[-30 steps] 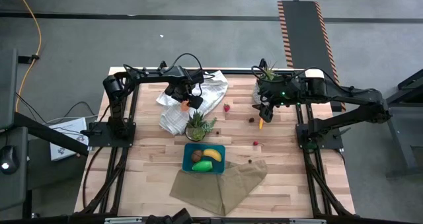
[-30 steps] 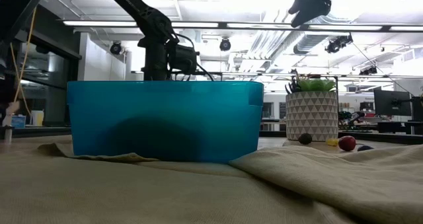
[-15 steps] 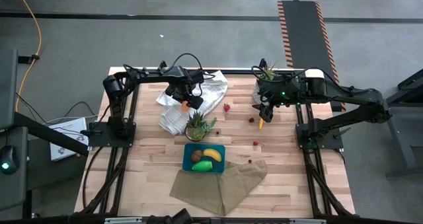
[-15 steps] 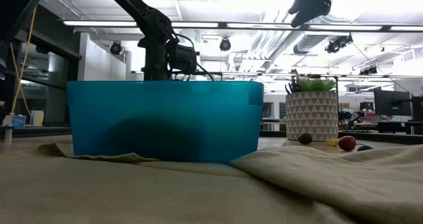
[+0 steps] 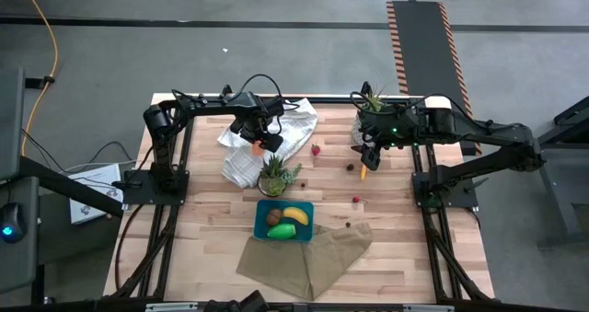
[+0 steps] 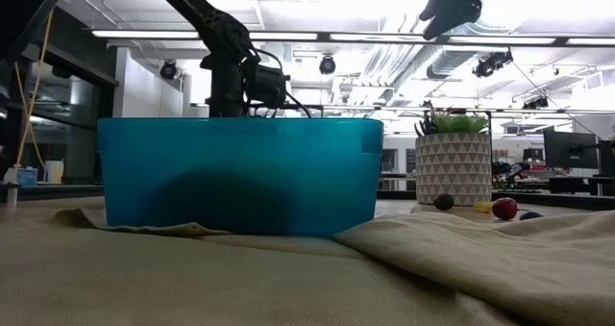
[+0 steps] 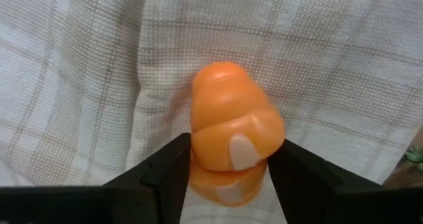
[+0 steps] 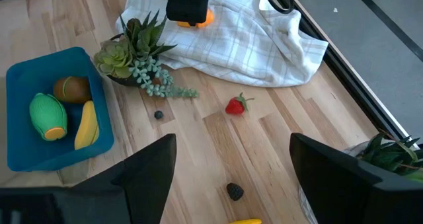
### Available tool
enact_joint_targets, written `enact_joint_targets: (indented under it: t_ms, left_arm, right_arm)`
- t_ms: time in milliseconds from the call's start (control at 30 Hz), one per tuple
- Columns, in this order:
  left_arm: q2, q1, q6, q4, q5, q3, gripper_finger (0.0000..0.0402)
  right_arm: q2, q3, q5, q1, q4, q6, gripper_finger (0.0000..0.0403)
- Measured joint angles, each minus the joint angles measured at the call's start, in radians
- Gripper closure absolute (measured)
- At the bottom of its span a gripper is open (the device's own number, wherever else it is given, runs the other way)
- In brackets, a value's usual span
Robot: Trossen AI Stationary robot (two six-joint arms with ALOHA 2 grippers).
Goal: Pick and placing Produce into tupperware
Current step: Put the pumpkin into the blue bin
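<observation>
Left end effector (image 7: 228, 168) clamped on orange piece (image 7: 232, 141) over white towel (image 7: 79, 72). Grip to be held firm; clean lift, carry to tupperware (image 5: 284, 220) advised. Right end effector (image 8: 228, 161) apart, idle.

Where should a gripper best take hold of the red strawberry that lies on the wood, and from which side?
Probably by its rounded red body, coming straight down from above. The strawberry lies alone on the bare table, apart from the white towel and the potted plant, so open fingers have room on both sides. Its green leafy end looks too thin to grip.
</observation>
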Motion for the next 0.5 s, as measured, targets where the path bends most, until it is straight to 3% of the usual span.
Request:
enact_joint_targets:
  t_ms: [500]
  left_arm:
    - [0.0, 0.0, 0.0, 0.0, 0.0, 0.0, 0.0232]
  right_arm:
    - [0.0, 0.0, 0.0, 0.0, 0.0, 0.0, 0.0117]
